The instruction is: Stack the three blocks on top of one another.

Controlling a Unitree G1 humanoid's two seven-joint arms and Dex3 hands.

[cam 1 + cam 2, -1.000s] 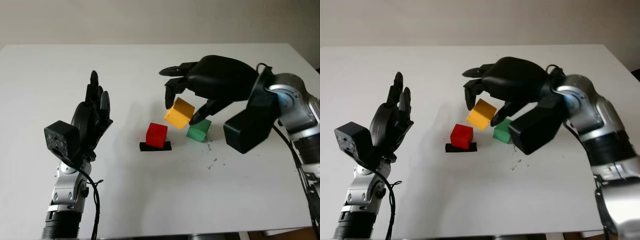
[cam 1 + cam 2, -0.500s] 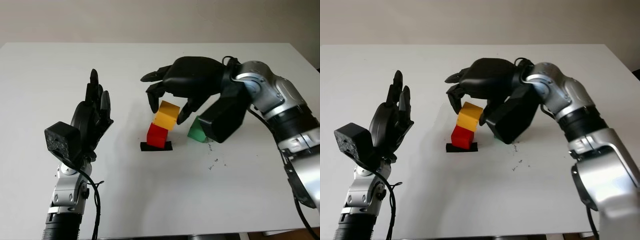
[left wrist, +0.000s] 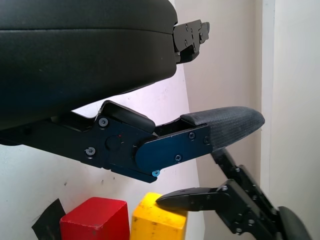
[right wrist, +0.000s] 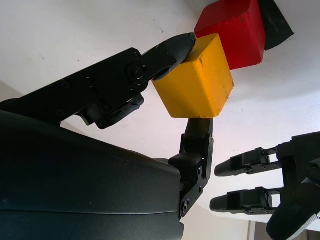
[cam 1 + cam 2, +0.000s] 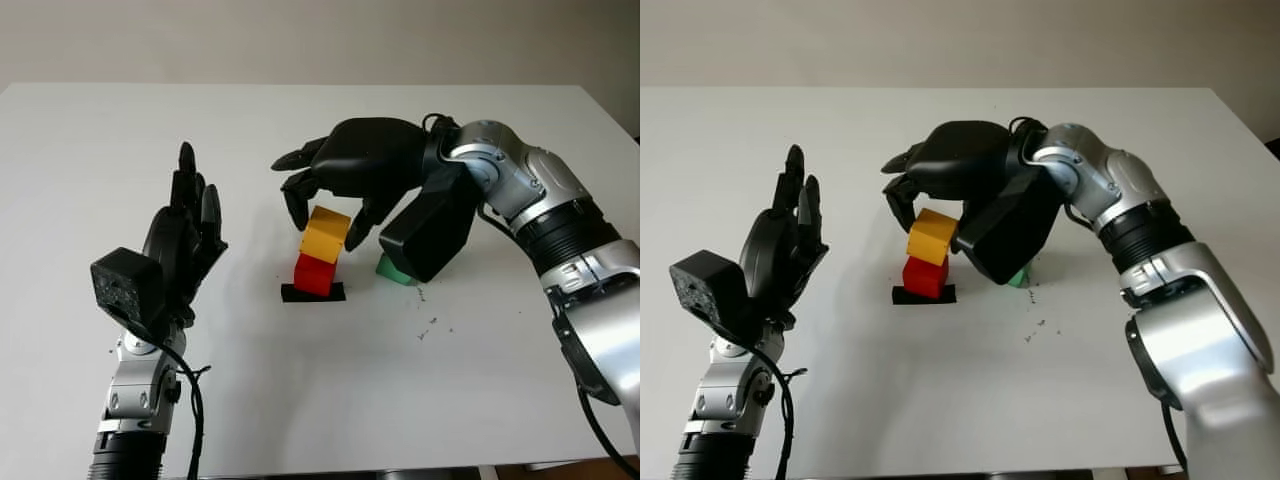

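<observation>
A red block (image 5: 314, 273) stands on a black patch (image 5: 312, 292) near the middle of the white table. My right hand (image 5: 327, 222) is shut on a yellow block (image 5: 325, 232), pinching it between fingertips (image 4: 182, 42) just on top of the red one. The yellow block sits slightly tilted and offset to the right. It is also in the right wrist view (image 4: 195, 82), beside the red block (image 4: 232, 30). A green block (image 5: 390, 268) lies right of the stack, partly hidden by my right wrist housing. My left hand (image 5: 185, 235) is open, raised at the left.
The black wrist camera housing (image 5: 430, 225) hangs low over the table (image 5: 300, 400) just in front of the green block. Small dark specks (image 5: 430, 322) mark the surface right of the stack. The table's far edge (image 5: 200, 86) runs along the wall.
My right hand carried the yellow block left and down, from above the green block to on top of the red block. The left hand has not moved.
</observation>
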